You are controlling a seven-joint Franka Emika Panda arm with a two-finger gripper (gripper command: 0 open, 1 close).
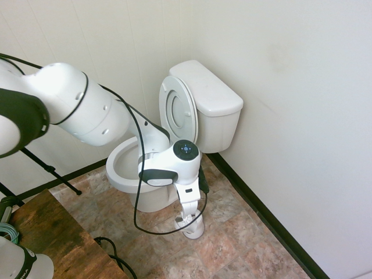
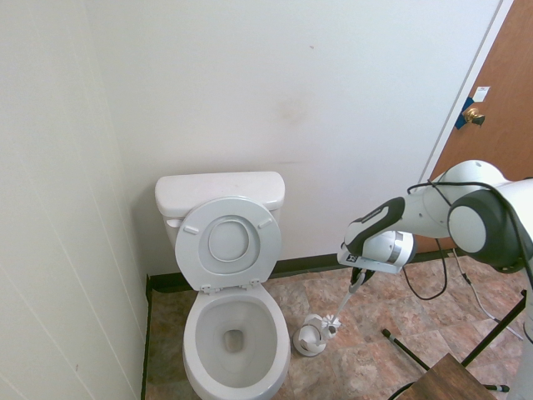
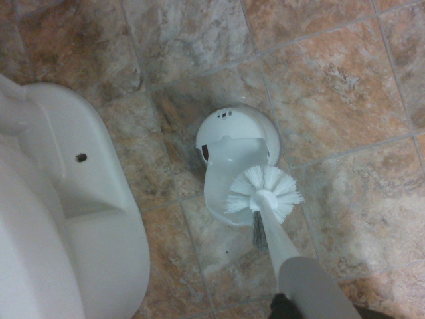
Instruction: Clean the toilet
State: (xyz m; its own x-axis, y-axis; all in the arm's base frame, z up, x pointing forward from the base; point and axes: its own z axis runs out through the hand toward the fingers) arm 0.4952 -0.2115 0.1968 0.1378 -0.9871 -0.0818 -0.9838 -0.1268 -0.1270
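The toilet (image 2: pixel 226 308) is set in the corner of the room, its tank (image 2: pixel 219 193) against the back wall and its lid (image 2: pixel 228 242) and seat raised upright against the tank, so that the bowl (image 2: pixel 234 337) is left open. In the second exterior view it is found at about 8 o'clock in the picture; in the first exterior view the toilet (image 1: pixel 192 125) is seen near the centre, partly hidden by the arm.

A toilet brush (image 2: pixel 343 311) is held by the gripper (image 2: pixel 359 277), whose fingers are closed on the upper end of the handle. The brush is tilted, and its white bristle head (image 2: pixel 331 325) is carried just above and beside the brush holder (image 2: pixel 309 338), which stands on the tiled floor (image 2: pixel 366 350) at 3 o'clock from the bowl.

In the wrist view the bristle head (image 3: pixel 263 195) is seen over the edge of the round holder (image 3: pixel 234 159), with the handle (image 3: pixel 292 262) rising toward the camera. The white base of the toilet (image 3: pixel 60 219) is seen at 9 o'clock from the holder. A brown door (image 2: pixel 491 125) is seen at 2 o'clock in the second exterior view.
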